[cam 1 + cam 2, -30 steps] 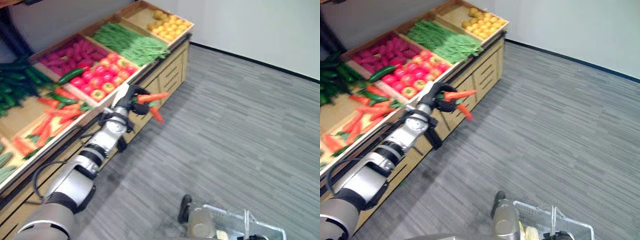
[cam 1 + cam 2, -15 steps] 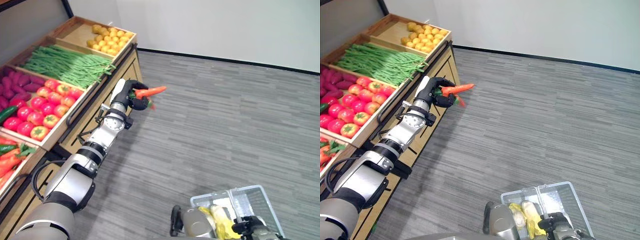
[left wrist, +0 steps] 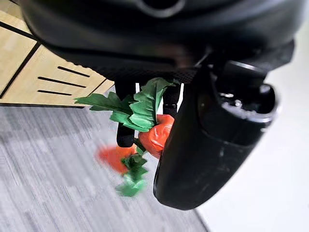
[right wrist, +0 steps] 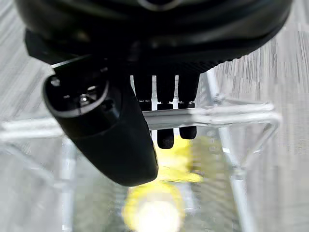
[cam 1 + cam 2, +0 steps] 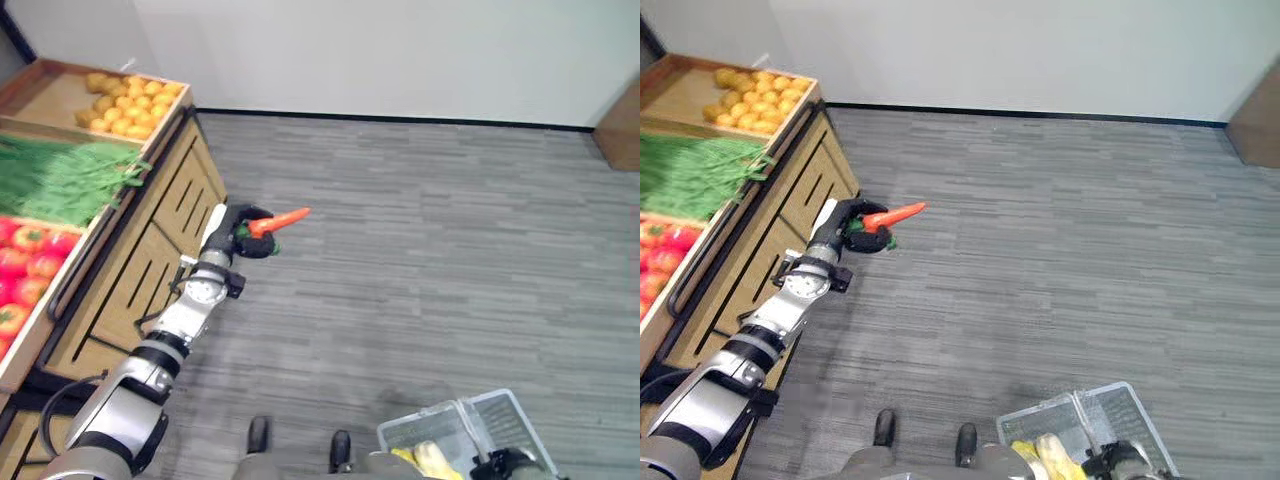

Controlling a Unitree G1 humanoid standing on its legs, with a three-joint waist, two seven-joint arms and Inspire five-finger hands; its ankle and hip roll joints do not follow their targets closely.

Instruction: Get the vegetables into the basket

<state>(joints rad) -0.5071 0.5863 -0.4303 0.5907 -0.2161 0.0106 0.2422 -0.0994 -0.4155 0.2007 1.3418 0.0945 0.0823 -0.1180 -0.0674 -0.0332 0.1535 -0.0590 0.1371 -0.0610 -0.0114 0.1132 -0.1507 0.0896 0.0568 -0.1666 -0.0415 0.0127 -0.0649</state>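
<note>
Compared with a second ago, the whole view has swung away from the shelves: the produce stand (image 5: 120,215) now sits at the far left, more bare floor (image 5: 430,240) shows, and the left hand (image 5: 232,232) with its carrot (image 5: 277,220) has come clear of the crates and hangs out over the floor beside the stand.

Reading from the left, the crates hold tomatoes (image 5: 22,275), green beans (image 5: 55,180) and yellow fruit (image 5: 128,98), so plenty of produce is left on the stand. Next comes the left hand, its fingers (image 3: 126,130) and thumb curled tight round the carrot's leafy end, the orange tip pointing away from the stand. A second blurred orange shape with leaves hangs beneath it in the left wrist view; possibly another carrot, though I cannot be sure.

Far right and low, the wire basket (image 5: 505,425) already carries something yellow (image 5: 428,460). The right hand (image 4: 104,128) is hooked round the basket's handle (image 4: 212,113), carrying it. The carrot is well apart from the basket, so the drop remains to be done.
</note>
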